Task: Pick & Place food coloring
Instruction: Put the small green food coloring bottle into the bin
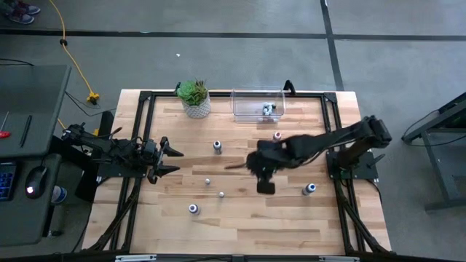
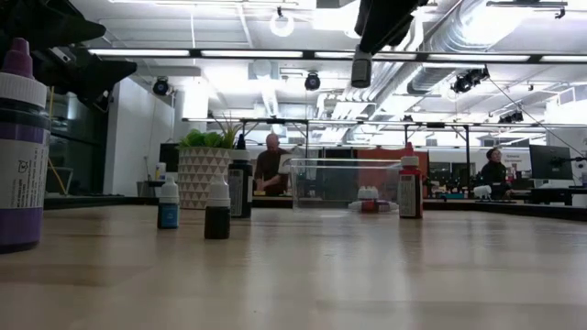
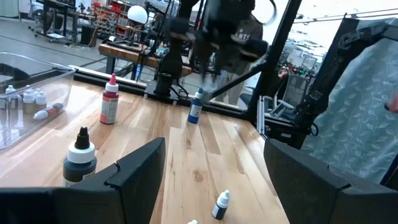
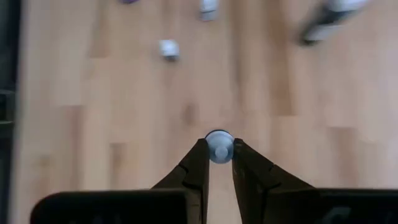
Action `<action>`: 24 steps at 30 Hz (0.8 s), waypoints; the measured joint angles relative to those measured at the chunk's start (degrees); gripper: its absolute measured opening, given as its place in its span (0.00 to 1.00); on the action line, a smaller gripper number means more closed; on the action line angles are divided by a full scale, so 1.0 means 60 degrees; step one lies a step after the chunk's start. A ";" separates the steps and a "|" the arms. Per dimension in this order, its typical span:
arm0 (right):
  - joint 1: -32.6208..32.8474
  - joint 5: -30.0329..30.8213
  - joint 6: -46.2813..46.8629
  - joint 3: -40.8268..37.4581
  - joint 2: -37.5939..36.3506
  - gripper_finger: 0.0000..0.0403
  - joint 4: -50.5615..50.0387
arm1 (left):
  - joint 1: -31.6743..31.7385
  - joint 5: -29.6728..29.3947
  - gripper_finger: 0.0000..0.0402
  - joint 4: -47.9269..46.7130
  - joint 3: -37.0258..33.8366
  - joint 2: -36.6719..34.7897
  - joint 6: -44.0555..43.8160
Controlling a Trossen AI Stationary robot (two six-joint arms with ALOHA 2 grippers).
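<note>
Small food coloring bottles stand upright on the wooden table: a dark-capped one (image 1: 217, 147), a red one (image 1: 277, 135), a blue one (image 1: 309, 189) and tiny ones (image 1: 207, 181) (image 1: 193, 209). More lie in the clear bin (image 1: 258, 103) at the far edge. My right gripper (image 1: 253, 167) is high above mid-table, shut on a tiny pale bottle (image 4: 219, 148), which the low view shows as a bottle (image 2: 361, 69) far above the tabletop. My left gripper (image 1: 171, 159) waits open at the table's left and holds nothing. My right gripper pinches the tiny bottle near its round pale top (image 4: 219, 140) between its two fingertips (image 4: 200, 155). The fingers slant down from above. The bottle hangs below them (image 2: 361, 73), lifted clear of the table.
A green potted plant (image 1: 194, 98) stands at the far edge, left of the bin. A large purple bottle (image 2: 18, 147) stands close to the low camera. People sit in the room beyond the table. Bare wood lies along the near edge.
</note>
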 joint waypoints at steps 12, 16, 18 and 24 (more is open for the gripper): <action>-0.1838 0.0979 -0.0471 -0.0530 -0.1865 0.10 -0.1331 | 0.0002 -0.0002 0.68 -0.0003 0.0000 0.0001 0.0000; -0.2758 0.0777 -0.0511 -0.1610 -0.2571 0.11 -0.0811 | 0.0000 0.0000 0.68 -0.0004 0.0000 0.0002 0.0000; -0.3217 0.0725 -0.0556 -0.2240 -0.2918 0.12 -0.0297 | 0.0001 0.0000 0.68 -0.0003 0.0000 0.0002 0.0000; -0.4598 0.0702 -0.0726 -0.3963 -0.3670 0.11 0.1714 | 0.0002 0.0000 0.68 -0.0004 0.0000 0.0002 0.0000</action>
